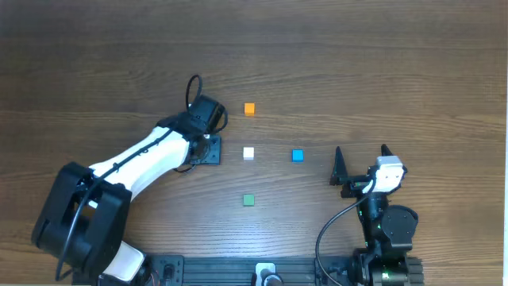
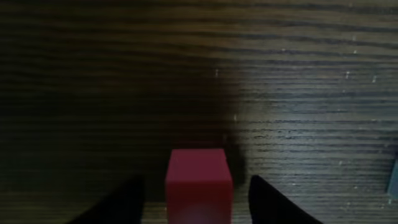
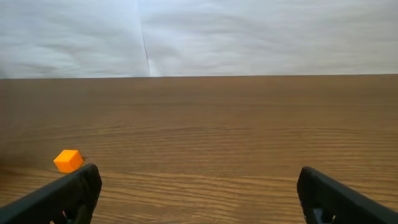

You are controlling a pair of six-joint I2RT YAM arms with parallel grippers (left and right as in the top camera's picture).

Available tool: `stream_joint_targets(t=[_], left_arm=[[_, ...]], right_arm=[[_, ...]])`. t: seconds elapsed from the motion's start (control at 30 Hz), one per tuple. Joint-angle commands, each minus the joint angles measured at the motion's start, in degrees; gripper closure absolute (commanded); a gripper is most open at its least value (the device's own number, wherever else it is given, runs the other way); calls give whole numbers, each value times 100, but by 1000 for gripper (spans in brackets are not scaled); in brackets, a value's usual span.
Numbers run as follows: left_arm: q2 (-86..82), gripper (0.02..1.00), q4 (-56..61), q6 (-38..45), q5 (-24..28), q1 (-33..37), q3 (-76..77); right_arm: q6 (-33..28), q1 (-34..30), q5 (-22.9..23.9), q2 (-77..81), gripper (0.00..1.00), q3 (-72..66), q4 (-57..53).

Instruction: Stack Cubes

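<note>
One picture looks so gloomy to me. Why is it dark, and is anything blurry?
Left wrist view: heavy shadow covers much of the table around the red cube, whose near end blurs. Right wrist view: bright, even light; the orange cube looks crisp. Top view: evenly lit.

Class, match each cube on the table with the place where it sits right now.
Cubes:
1 orange cube
2 green cube
3 blue cube
4 red cube

Places:
A inside the open left pincer
B lowest in the top view
C highest in the top view
D between the white cube and the right pincer

Pairs: 1-C, 2-B, 3-D, 4-A.
</note>
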Motion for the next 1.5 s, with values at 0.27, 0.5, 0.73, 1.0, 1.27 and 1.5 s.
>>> stream_joint_targets(t=[0.27, 0.5, 0.73, 1.0, 1.27, 1.5], left_arm=[[85, 647, 37, -20, -90, -15, 107], [96, 728, 96, -39, -90, -15, 109], [70, 822, 96, -197, -92, -20, 109], [-186, 871, -1043, -859, -415, -601, 1333], [153, 871, -1596, -1482, -535, -1471, 2518], [748, 877, -1609, -1825, -404, -1722, 2520]], right_arm=[[-26, 33, 57, -35, 7, -52, 13], [-26, 33, 57, -35, 7, -52, 13], [-26, 33, 57, -35, 7, -52, 15], [-26, 33, 57, -35, 7, -52, 13], [-26, 33, 57, -35, 9, -52, 15], [-26, 33, 57, -35, 9, -52, 15]])
